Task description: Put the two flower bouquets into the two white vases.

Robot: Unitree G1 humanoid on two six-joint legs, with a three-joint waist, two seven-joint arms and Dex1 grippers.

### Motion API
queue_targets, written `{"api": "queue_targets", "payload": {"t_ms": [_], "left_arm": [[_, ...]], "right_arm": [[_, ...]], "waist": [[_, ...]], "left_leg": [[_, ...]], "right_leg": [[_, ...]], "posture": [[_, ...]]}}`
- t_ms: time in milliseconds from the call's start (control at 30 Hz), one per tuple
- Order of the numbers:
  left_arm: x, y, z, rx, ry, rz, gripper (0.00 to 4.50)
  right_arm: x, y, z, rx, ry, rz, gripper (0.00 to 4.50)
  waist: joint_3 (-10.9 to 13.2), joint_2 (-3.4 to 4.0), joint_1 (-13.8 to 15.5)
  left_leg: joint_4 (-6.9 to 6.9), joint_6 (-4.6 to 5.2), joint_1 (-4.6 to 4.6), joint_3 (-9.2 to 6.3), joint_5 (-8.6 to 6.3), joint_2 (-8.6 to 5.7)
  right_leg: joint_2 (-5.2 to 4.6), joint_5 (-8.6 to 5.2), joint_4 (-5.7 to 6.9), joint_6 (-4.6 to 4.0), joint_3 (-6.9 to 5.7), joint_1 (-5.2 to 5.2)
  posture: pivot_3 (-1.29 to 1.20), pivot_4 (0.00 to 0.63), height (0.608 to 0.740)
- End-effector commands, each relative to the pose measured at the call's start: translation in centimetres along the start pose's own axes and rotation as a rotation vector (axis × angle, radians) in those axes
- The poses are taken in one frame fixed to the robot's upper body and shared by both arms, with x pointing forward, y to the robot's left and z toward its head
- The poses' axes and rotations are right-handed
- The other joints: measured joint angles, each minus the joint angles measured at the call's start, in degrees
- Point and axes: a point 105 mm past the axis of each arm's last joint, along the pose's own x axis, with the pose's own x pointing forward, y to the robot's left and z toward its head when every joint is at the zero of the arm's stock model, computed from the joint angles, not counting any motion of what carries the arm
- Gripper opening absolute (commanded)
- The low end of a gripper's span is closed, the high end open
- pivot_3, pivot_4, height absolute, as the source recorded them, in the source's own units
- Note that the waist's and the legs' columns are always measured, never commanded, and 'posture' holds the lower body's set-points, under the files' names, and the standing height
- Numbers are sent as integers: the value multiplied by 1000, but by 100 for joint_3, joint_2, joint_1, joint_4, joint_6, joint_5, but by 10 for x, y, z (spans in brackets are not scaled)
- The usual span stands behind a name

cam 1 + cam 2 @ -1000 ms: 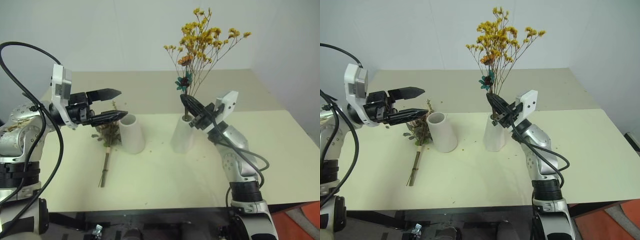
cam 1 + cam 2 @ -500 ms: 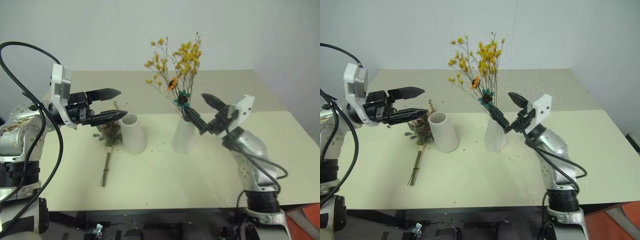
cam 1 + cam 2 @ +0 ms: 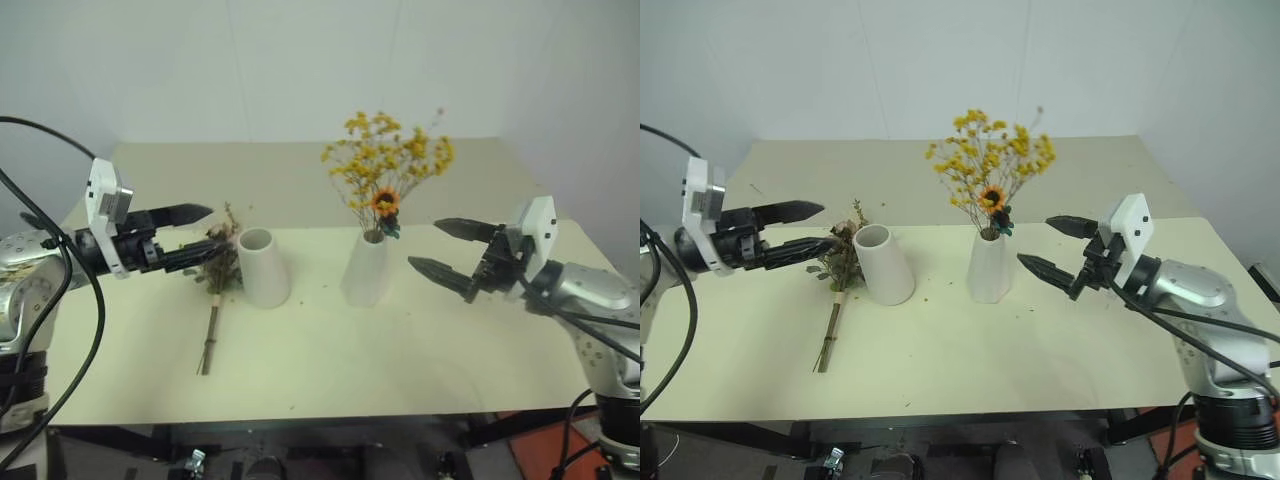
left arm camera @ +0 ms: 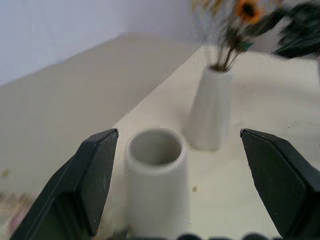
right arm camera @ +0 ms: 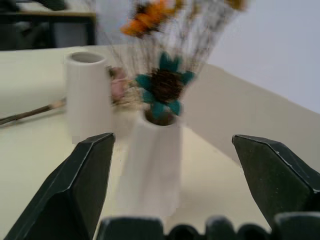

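The right gripper [image 3: 452,248] hangs above the cream table [image 3: 400,340] with its two black fingers spread wide and nothing between them, pointing level toward the slimmer white vase [image 3: 366,268]. That vase stands just past its fingertips, apart from them, upright on the table. Out of its mouth rises the yellow bouquet [image 3: 388,165]: thin brown stems fanning into tiny yellow blooms, with an orange flower [image 3: 383,203] and a dark teal one low down near the rim. In the right wrist view the vase [image 5: 152,165] sits in the gap between the two fingers, the teal flower [image 5: 166,85] right at its mouth.

The left gripper [image 3: 203,232] is held over the other end of the table, fingers also parted and empty, pointing toward the middle. Just ahead of and below its tips lies the second bouquet [image 3: 217,270], flat on the table, its dried pinkish head and leaves nearest the fingers and its bundled stems [image 3: 208,340] running back toward the near edge. Beside that head, on the far side from the gripper, stands the wider white vase [image 3: 262,266], upright and with nothing in it; whether the bouquet touches it cannot be told. The left wrist view looks across its open round mouth [image 4: 155,147], framed between the two fingers, with the slimmer vase [image 4: 210,115] behind it.
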Motion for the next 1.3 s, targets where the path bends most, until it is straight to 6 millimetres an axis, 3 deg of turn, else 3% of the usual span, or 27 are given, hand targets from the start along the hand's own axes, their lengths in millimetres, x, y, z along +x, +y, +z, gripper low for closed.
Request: {"api": "queue_targets", "payload": {"t_ms": [33,267,467,667,800,900,1133,1300], "left_arm": [[-14,5,-1,16,93,119,4264],[-18,9,-39,-156,383,300,4264],[-1,1,-76,-307,524,317,4264],[24,16,-105,-378,595,346,4264],[38,26,-109,-378,614,367,3358],[43,27,-109,-371,614,361,2378],[33,35,-100,-354,589,406,172],[19,51,-76,-297,494,499,102]], "right_arm": [[1,19,21,-38,-28,175,4470],[9,28,16,-44,20,343,4470],[14,28,17,-62,16,387,4470],[18,29,19,-76,14,426,4470],[17,29,17,-74,25,437,4500],[15,28,15,-75,30,429,4500],[13,30,12,-64,32,404,4500],[12,29,10,-57,29,384,4500]], "waist": [[1,-2,18],[2,-4,59],[2,-4,119],[2,-5,131],[3,-6,136],[3,-6,123],[3,-6,129],[3,-7,120]], "left_leg": [[0,0,1,-1,0,0],[1,-1,2,0,0,0],[1,-1,-2,0,0,-1],[1,-1,0,-1,0,-2],[1,-2,-8,-1,0,-4],[1,-2,-8,-1,0,-5],[2,-2,-6,-2,0,-5],[2,-1,-6,-3,0,-5]], "right_leg": [[0,0,0,0,-1,2],[-1,-1,-1,2,-3,3],[-1,-1,-1,3,-5,-1],[0,0,0,2,-6,1],[-1,0,-2,2,-6,-4],[-3,1,-2,2,-6,-4],[-2,1,1,2,-6,-3],[-3,0,2,2,-6,-4]], "posture": [[0,150,740],[0,150,740],[0,150,740],[0,150,740],[0,150,740],[0,150,740],[0,150,740],[0,150,740]]}}
